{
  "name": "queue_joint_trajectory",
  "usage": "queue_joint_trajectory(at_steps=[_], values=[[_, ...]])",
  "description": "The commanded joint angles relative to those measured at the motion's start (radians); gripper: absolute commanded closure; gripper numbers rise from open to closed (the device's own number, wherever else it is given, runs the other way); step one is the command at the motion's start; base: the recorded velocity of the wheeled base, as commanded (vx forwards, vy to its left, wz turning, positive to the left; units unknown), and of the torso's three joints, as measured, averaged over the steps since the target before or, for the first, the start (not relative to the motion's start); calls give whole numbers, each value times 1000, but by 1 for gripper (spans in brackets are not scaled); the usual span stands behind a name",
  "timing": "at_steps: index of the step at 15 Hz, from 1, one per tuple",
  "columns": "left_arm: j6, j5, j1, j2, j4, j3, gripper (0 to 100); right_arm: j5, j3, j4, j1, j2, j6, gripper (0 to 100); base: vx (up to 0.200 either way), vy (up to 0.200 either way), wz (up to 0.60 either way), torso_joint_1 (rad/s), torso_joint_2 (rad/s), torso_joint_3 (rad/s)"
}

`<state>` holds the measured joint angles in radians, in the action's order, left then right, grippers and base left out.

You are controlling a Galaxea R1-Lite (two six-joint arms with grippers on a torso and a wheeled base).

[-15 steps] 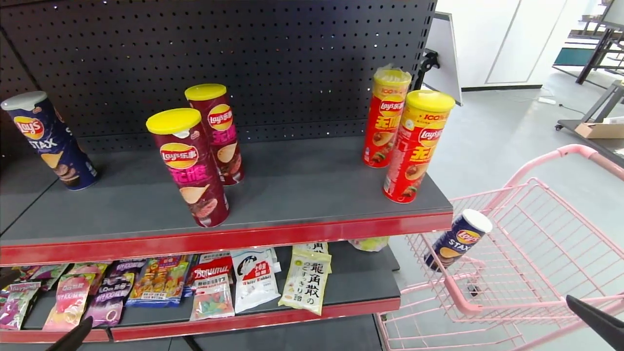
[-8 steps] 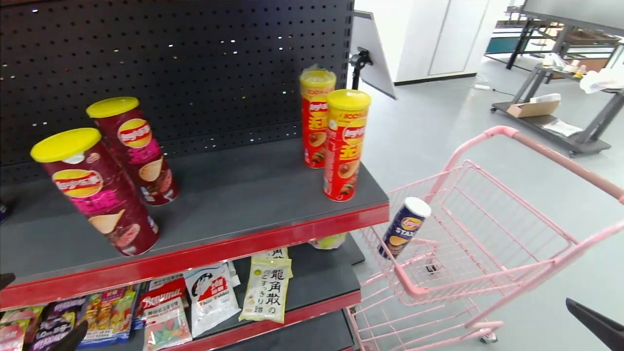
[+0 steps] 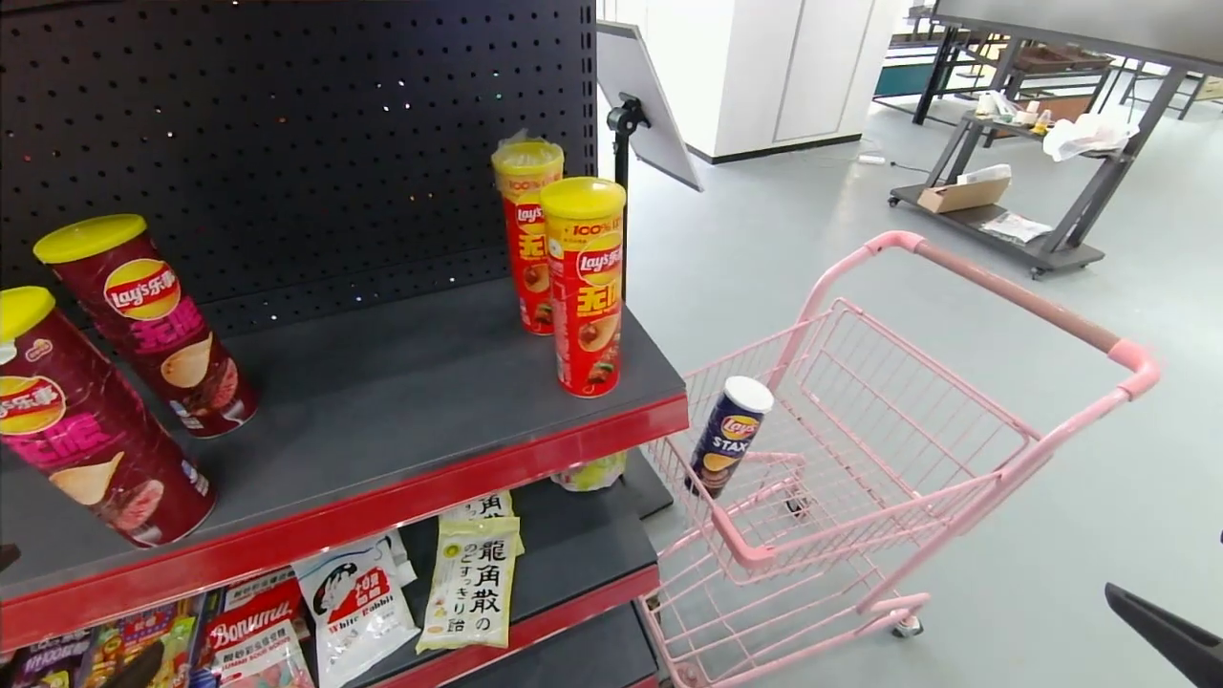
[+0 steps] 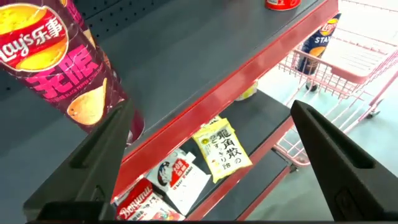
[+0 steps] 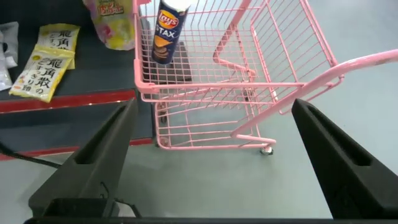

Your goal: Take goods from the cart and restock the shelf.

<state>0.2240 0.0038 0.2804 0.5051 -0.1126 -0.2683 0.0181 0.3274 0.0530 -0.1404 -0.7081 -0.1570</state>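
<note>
A dark blue chip can (image 3: pixel 731 435) with a white lid leans upright in the front corner of the pink wire cart (image 3: pixel 994 287), beside the shelf's end. The right wrist view looks down on this blue can (image 5: pixel 169 31) and the cart (image 5: pixel 205 130). My right gripper (image 5: pixel 214 102) hangs open above the floor, short of the cart, holding nothing. My left gripper (image 4: pixel 211 104) is open and empty by the red front edge of the upper shelf (image 4: pixel 205 93), next to a maroon can (image 4: pixel 59 62). Two red cans (image 3: pixel 585 287) stand at the shelf's right end.
Two maroon cans (image 3: pixel 143 325) stand on the left of the upper shelf board (image 3: pixel 382 401), with bare board between them and the red cans. Snack bags (image 3: pixel 475 583) lie on the lower shelf. Grey floor (image 3: pixel 1070 497) surrounds the cart; a trolley (image 3: pixel 1003 205) stands far back.
The head camera has swung right, so the shelf slid left in the picture and more of the cart shows. The goods have not moved.
</note>
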Motion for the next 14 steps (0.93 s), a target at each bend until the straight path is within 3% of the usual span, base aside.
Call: queue_joint_trajectory(at_steps=[1,9,14], values=[[0,1,0,-27,8,0,0,0,-2,-1,2,-2,-1,0,0,0,0,-90,198,124],[0,2,0,-142,109,0,0,-1,-8,-2,2,-2,-1,0,0,0,0,-143,371,229],[-2,7,0,-148,111,-2,0,-4,-45,-10,2,-10,-1,0,0,0,0,-176,514,332]])
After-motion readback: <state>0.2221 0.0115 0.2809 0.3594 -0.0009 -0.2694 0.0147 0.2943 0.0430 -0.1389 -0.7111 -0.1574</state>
